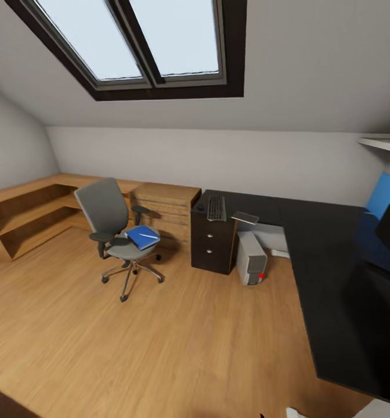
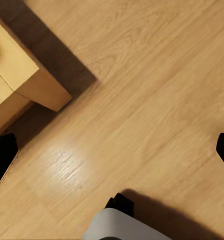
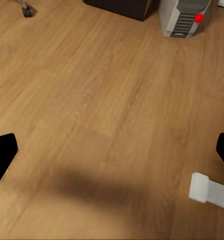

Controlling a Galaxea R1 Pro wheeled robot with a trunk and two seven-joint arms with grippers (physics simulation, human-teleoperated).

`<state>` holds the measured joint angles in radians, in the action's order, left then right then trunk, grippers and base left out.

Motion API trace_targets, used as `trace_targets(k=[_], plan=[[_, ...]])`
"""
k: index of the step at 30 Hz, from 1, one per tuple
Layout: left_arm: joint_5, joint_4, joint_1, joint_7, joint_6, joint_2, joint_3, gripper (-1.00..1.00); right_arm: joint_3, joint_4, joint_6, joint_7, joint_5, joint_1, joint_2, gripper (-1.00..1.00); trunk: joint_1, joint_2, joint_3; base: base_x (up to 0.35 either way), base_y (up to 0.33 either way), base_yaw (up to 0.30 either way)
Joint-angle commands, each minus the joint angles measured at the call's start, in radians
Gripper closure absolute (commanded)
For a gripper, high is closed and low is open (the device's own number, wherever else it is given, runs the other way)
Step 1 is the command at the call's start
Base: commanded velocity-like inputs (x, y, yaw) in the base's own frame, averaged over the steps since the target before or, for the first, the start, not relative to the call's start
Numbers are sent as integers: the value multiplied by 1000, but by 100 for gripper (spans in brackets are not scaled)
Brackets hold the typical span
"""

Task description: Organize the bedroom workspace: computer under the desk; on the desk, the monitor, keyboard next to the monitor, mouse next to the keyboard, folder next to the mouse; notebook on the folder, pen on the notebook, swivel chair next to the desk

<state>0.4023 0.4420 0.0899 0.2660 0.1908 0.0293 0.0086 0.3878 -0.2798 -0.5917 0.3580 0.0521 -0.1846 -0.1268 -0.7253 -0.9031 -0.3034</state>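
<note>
Far ahead of both sets of fingers, across the oak floor (image 1: 160,348), the chair (image 1: 116,232) stands with the blue folder (image 1: 142,237) lying flat on its seat. A thin white pen seems to lie on the folder, but it is too small to be sure. The tabletop (image 1: 334,278) is black and runs along the right side. The keyboard (image 1: 216,208) lies on its far end, with its long side pointing away. A small grey notebook (image 1: 245,217) sits just beside it. The computer (image 1: 251,257) stands on the floor under the tabletop.

The left fingers (image 2: 112,150) and right fingers (image 3: 112,150) are spread wide and hold nothing. Both point down at the floor.

The folder lies ahead and to the left, so the left arm looks nearer. The robot must roll closer first.
</note>
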Motion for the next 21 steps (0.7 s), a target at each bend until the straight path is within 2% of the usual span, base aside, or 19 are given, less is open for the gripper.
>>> trace_targets(k=[1, 9, 21], plan=[[8, 0, 1, 1, 4, 0, -2, -100, 9, 1, -3, 7, 5, -1, 0, -100, -1, -1, -1, 272, 230, 5], [6, 0, 1, 1, 4, 0, -2, -100, 8, 2, -3, 7, 2, -1, 3, -100, -1, -1, -1, 295, 187, 1], [5, 0, 1, 1, 3, 1, -11, -100, 6, 1, -3, 7, 8, -1, 4, -100, -1, -1, -1, 327, 69, 0]])
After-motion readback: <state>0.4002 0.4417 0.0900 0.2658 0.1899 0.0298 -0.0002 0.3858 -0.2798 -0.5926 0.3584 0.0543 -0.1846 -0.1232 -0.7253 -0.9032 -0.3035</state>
